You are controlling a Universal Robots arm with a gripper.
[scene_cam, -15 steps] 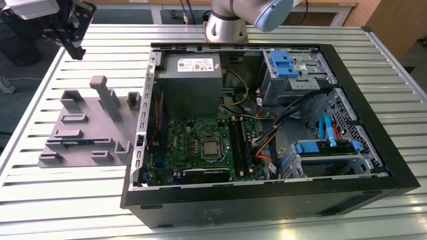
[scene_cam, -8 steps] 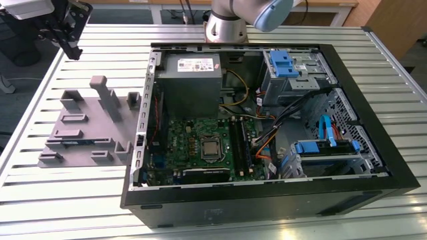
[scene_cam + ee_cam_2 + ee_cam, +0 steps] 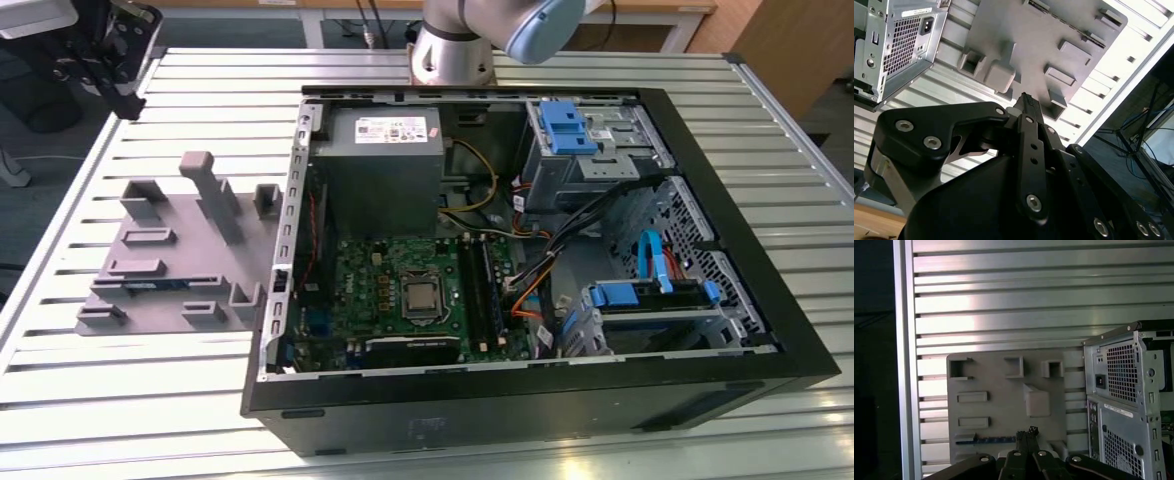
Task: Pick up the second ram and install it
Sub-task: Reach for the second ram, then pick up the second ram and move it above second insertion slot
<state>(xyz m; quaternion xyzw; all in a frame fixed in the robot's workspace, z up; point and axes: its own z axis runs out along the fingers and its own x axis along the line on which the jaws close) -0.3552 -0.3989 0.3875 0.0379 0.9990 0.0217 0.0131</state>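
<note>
The second ram (image 3: 985, 440) stands on its long edge in slotted holders of the grey tray (image 3: 999, 390), a thin dark blue strip. In the exterior view the same ram (image 3: 150, 283) sits near the tray's front edge, at the exterior view's left of the open computer case (image 3: 747, 300). My gripper (image 3: 1027, 432) hangs high above the tray with its fingers pressed together and nothing between them. The second wrist view has the gripper (image 3: 1024, 98) over the tray's upright blocks. It appears black in the exterior view's far left corner (image 3: 130, 103). Black memory slots (image 3: 483, 290) run along the motherboard.
The case stands on a slatted aluminium table (image 3: 400, 440), with its power supply (image 3: 378, 150) and drive cages (image 3: 587, 140) inside. Tall blocks (image 3: 214, 195) rise from the tray. The table edge (image 3: 904, 365) lies close beside the tray. My arm's base (image 3: 451, 55) is behind the case.
</note>
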